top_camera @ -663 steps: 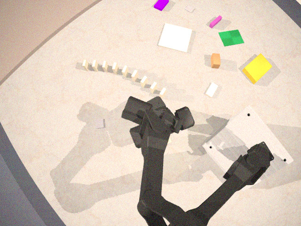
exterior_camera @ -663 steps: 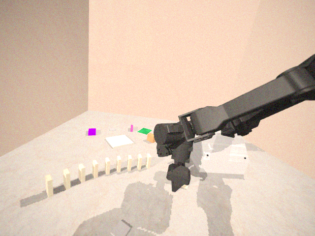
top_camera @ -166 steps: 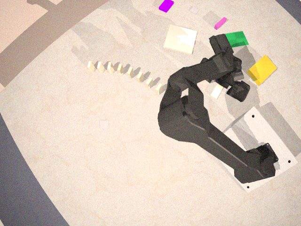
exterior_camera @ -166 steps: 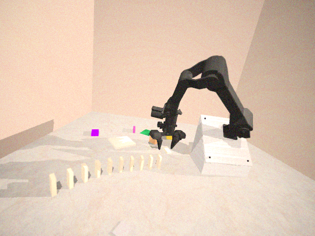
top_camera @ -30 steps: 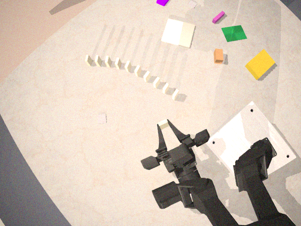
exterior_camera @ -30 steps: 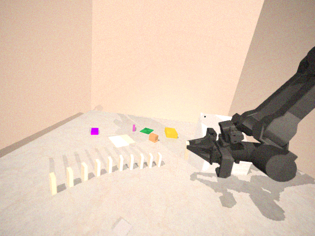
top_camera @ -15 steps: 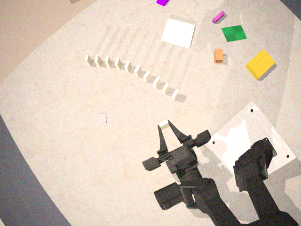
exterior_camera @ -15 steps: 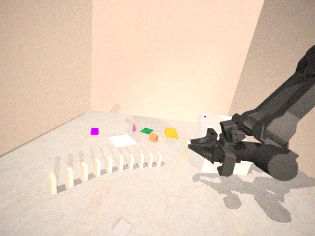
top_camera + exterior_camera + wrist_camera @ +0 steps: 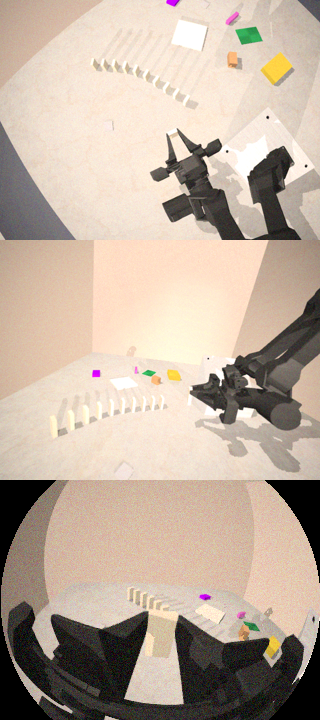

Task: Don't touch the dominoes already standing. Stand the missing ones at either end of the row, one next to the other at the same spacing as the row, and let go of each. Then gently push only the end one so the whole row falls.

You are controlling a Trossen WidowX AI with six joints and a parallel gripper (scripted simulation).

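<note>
Pale speckled table, supporting one curved row of upright cream dominoes. Black jaws, grasping one cream rectangular domino.

Top view. A curved row of ten upright cream dominoes runs from the upper left to the centre of the frame. Below its right end, the gripper grips a further domino between its fingertips, apart from the row. Upper right: white square, pink bar, green patch, orange block, yellow block. Top edge: purple block, partly cut off.
</note>
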